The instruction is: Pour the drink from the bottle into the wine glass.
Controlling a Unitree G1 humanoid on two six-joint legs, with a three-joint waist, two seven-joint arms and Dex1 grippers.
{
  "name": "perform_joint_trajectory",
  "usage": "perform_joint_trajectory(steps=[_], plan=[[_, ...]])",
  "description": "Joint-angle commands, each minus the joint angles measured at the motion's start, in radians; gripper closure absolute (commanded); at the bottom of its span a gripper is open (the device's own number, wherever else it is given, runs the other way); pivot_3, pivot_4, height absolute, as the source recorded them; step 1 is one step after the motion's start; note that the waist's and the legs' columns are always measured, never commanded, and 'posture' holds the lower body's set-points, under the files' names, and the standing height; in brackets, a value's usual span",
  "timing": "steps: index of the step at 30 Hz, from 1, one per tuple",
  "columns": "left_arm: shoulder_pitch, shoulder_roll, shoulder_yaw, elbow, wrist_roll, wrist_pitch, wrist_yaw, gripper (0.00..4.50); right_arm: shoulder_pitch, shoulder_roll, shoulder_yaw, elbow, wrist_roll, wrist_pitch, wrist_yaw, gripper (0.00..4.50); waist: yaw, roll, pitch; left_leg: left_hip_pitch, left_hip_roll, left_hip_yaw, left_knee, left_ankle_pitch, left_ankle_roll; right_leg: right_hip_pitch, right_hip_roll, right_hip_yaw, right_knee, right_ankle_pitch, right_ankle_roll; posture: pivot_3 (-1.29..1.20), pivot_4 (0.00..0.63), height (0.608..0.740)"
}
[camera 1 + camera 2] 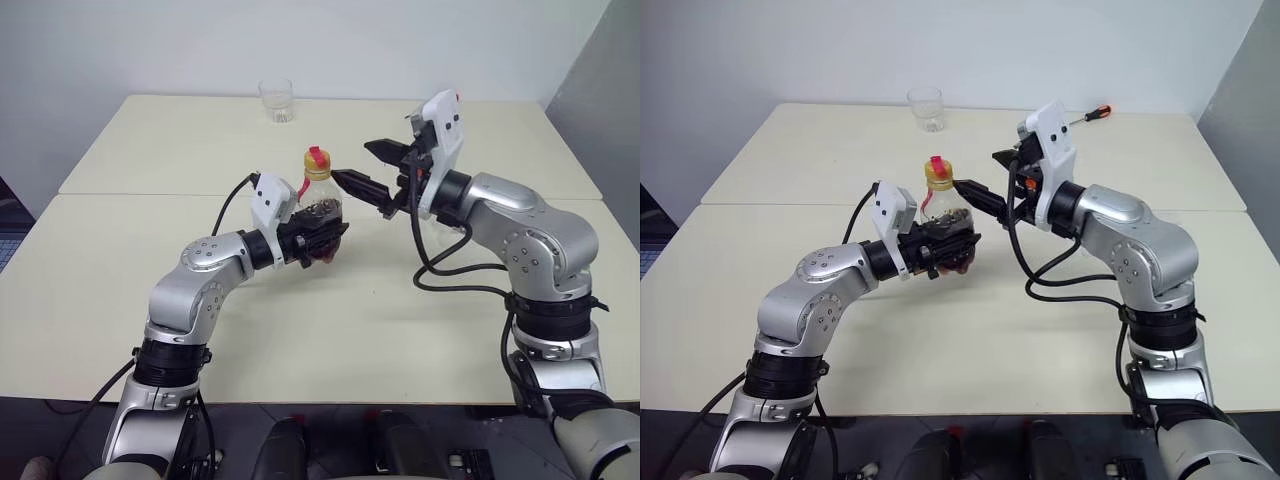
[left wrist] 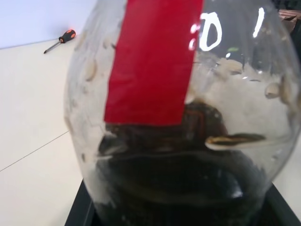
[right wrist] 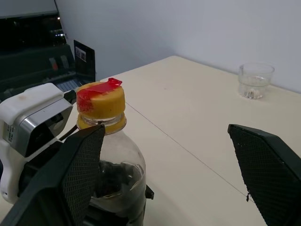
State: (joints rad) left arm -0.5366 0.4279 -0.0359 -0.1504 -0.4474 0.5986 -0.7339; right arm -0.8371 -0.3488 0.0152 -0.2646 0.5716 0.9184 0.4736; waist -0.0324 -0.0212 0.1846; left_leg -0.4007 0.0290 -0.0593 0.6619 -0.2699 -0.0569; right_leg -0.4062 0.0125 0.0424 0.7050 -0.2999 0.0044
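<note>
Yellow-capped bottle (image 1: 319, 196) in L end effector (image 1: 318, 240); R end effector (image 1: 372, 168) wide.

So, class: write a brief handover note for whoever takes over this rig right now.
Left tool: shut on the bottle, held upright above the table.
Right tool: open, beside the yellow cap, not gripping it.
The drink sits in the bottle's lower part.
A tumbler stands at the far edge; a screwdriver lies far right.
Done: bottle picked up.
Left: remove cap, pour.
</note>
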Motion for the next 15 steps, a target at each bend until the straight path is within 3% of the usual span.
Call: perform_joint_trajectory(steps=[1,7,15], plan=[[-0.026,0.004,0.015,-0.037,-0.008,-0.029,-0.009,2.50,0.000,-0.020,-0.038,-0.029,0.009,-0.007,0.000,0.04,0.000,0.000,0.000,0.000,0.000,0.000,0.000,0.000,0.000,0.000,0.000,0.000,0.000,0.000,0.000,0.00,0.150,0.740],[-0.030,0.007,0.016,-0.030,-0.006,-0.031,-0.012,2.50,0.048,-0.076,-0.039,-0.049,0.019,0.000,0.035,0.04,0.001,0.000,0.000,0.000,0.000,0.000,0.000,0.000,0.000,0.000,0.000,0.000,0.000,0.000,0.000,0.00,0.150,0.740],[-0.035,0.006,0.012,-0.020,-0.004,-0.035,-0.018,2.50,-0.019,0.023,-0.105,-0.050,0.241,0.119,0.044,0.04,-0.002,0.000,0.000,0.001,0.000,0.000,0.000,0.000,0.000,0.000,0.002,0.000,0.001,0.000,0.000,0.00,0.150,0.740]])
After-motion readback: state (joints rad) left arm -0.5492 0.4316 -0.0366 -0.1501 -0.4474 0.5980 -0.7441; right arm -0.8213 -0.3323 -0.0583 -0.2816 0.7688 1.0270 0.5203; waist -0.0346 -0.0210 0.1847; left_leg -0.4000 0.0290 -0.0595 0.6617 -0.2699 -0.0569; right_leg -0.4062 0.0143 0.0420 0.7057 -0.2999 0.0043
